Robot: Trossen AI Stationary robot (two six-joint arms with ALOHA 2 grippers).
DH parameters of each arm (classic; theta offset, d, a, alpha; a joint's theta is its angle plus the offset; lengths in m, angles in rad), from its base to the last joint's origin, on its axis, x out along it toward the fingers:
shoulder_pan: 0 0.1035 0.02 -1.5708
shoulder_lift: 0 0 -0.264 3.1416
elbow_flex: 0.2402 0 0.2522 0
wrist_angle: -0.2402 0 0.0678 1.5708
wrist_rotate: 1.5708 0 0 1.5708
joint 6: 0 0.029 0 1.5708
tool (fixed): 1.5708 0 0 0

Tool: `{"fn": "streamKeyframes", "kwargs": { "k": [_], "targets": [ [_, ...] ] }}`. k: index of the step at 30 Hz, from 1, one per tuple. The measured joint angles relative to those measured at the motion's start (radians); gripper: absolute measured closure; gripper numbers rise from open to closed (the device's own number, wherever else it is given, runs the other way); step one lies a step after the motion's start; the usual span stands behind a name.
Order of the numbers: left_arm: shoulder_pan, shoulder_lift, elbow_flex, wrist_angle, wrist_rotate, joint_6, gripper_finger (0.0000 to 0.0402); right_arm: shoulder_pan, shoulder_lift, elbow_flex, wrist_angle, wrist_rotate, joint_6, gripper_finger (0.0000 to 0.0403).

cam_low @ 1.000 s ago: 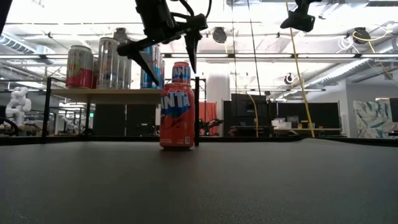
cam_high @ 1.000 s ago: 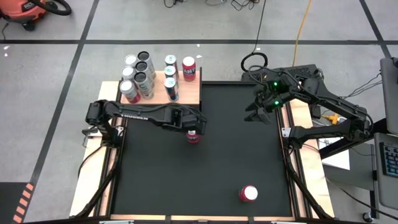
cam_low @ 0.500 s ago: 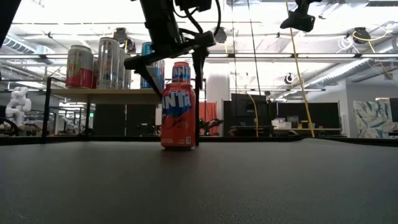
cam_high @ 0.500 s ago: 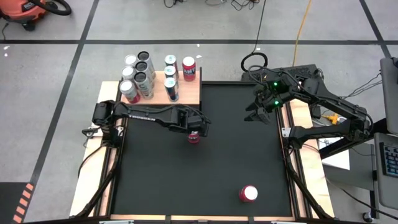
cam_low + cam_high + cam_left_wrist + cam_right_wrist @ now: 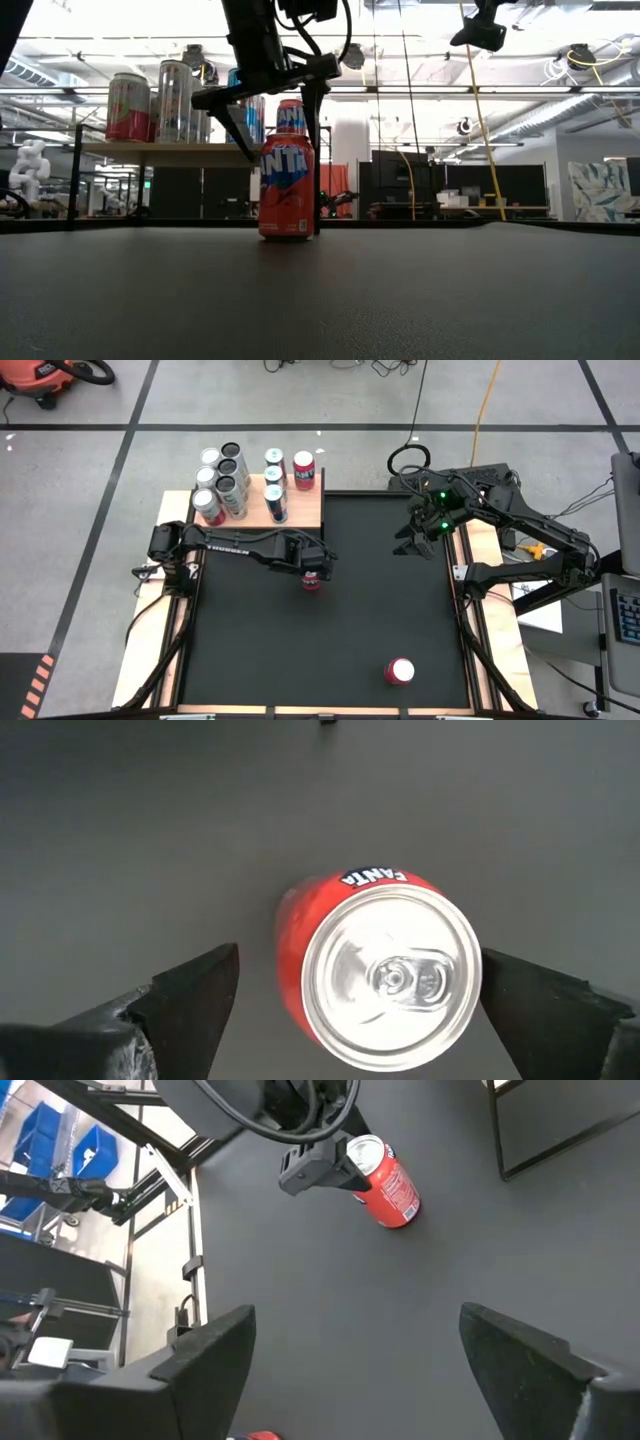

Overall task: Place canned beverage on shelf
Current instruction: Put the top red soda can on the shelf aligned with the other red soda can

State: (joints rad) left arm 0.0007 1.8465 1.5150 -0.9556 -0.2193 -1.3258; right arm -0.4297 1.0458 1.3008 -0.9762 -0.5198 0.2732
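Observation:
An orange Fanta can point(image 5: 312, 581) stands upright on its base on the black mat, just in front of the shelf's right corner. My left gripper point(image 5: 312, 572) hovers over it, pointing steeply down and open. Its two fingers point(image 5: 190, 1000) stand on either side of the can's top point(image 5: 385, 970) with a gap showing, as the low view point(image 5: 278, 125) also shows. The shelf point(image 5: 300, 510) is a pale wood board at the far left, carrying several upright cans. My right gripper point(image 5: 413, 545) hangs open above the mat's far right, holding nothing.
A second red can point(image 5: 399, 671) stands near the mat's front right. The cans on the shelf point(image 5: 170, 152) crowd its left and middle. The shelf's thin black support point(image 5: 318, 180) stands just behind the Fanta can. Bare mat lies between the two arms.
My left gripper has sunk a little over the Fanta can, bringing its open fingers down beside the can's top. The can has stayed where it was.

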Motion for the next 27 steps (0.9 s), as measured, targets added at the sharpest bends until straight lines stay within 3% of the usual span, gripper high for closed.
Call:
{"fn": "streamKeyframes", "kwargs": {
  "k": [11,22,27],
  "targets": [
    [-0.001,0.023,0.001,0.037,0.0,0.024,0.0011,0.0,0.0,0.001,0.0,-0.001,-0.031,0.0074],
    [-0.006,0.026,0.0,0.03,0.009,-0.005,0.0109,0.0,0.0,0.001,-0.002,-0.005,-0.076,0.0074],
    [-0.016,0.025,0.0,0.027,0.015,-0.057,0.0121,0.0,0.0,0.001,-0.001,-0.005,-0.127,0.0074]
  ]
}}
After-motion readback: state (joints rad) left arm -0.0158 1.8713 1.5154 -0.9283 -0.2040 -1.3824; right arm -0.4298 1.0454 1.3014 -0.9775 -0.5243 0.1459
